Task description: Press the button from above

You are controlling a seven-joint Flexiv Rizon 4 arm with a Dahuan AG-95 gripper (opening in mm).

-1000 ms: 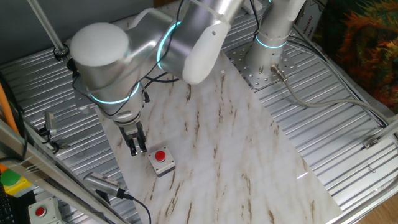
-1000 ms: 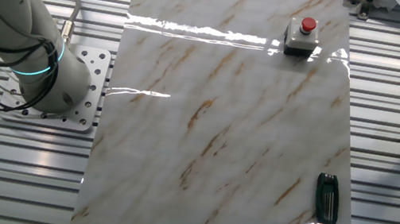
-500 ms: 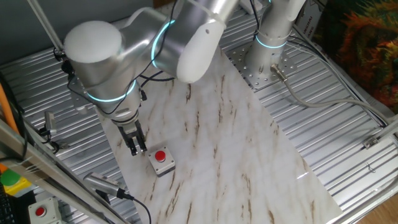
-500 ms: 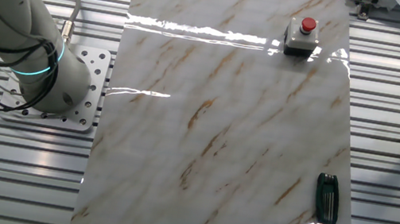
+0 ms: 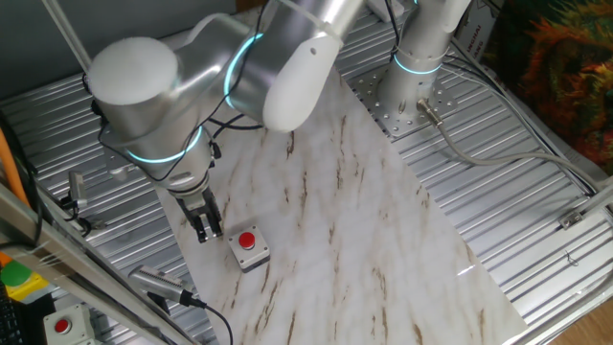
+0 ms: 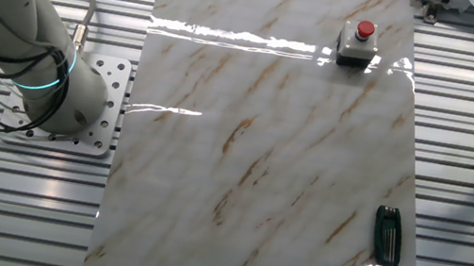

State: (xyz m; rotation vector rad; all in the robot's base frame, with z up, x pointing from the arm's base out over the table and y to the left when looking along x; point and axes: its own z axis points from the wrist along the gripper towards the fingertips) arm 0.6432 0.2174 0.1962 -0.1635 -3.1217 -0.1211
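Observation:
The button [image 5: 247, 240] is a small round red cap on a small square light-grey box [image 5: 252, 256], standing near the left edge of the marble board [image 5: 364, 220]. It also shows in the other fixed view [image 6: 365, 29], near the board's far right corner. My gripper [image 5: 206, 233] points down just left of the box, apart from it, with its tips well above the button. Its two dark fingers [image 5: 201, 222] are pressed together and hold nothing. The gripper is out of sight in the other fixed view.
A red button on an off-white housing [image 5: 62, 326] and a green button on a yellow housing [image 5: 17, 276] sit off the board at the lower left. A metal cylinder with a cable [image 5: 158, 285] lies nearby. A black flat object [image 6: 387, 235] lies on the board. The arm's base [image 6: 62, 96] stands beside the board.
The arm's elbow and wrist have shifted a little to the left, and the gripper has moved slightly left, away from the button. The button has not moved.

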